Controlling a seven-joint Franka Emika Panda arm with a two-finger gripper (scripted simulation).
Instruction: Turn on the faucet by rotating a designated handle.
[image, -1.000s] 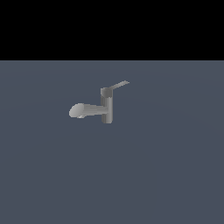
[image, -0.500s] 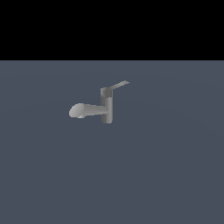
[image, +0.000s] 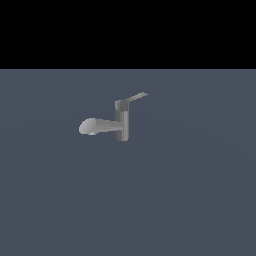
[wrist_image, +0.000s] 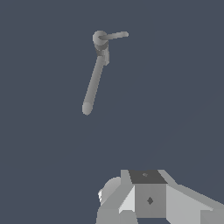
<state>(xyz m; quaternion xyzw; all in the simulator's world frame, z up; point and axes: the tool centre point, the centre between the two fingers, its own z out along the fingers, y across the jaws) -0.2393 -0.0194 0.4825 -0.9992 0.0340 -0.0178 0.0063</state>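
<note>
No movement is seen since the earlier frames. In the exterior view, the small grey metal-look faucet (image: 122, 122) is placed just above centre (spout towards the exterior view's left), its thin flat light-grey handle (image: 135, 96) slanted upward. In the wrist view, faucet (wrist_image: 94, 74) and handle (wrist_image: 114, 36) are shown well apart from the grey gripper body (wrist_image: 148, 197); whether it is open cannot be told.

A small grey faucet (image: 122, 122) stands upright on the slate-blue desk (image: 190, 200), its thick rounded spout (image: 95, 126) pointing toward the exterior view's left while the thin flat handle (image: 135, 97) slants up from its top cap toward the exterior view's right.
</note>
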